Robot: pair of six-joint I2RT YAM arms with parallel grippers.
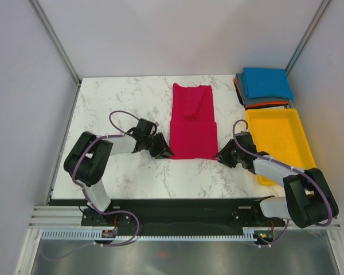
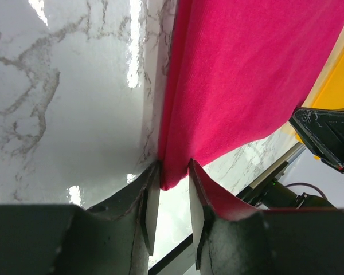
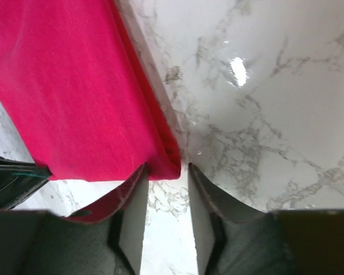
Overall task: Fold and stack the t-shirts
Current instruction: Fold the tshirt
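The crimson-red t-shirt [image 1: 192, 123] lies folded into a long strip down the middle of the marble table [image 1: 120, 97], one sleeve folded over at its far end. My left gripper [image 1: 165, 152] is low at its near left corner. Its jaws are open, with the cloth corner [image 2: 171, 172] between the fingertips [image 2: 152, 183]. My right gripper [image 1: 221, 154] is at the near right corner, open, and the red corner [image 3: 166, 166] just enters the gap, closer to its left finger [image 3: 135, 189]. Folded t-shirts are stacked at the back right, blue [image 1: 268, 83] on top of grey and orange.
A yellow plastic tray [image 1: 281, 117] stands at the right, just beyond my right arm and in front of the folded stack. White walls with metal posts close in the table on three sides. The black rail with the arm bases runs along the near edge.
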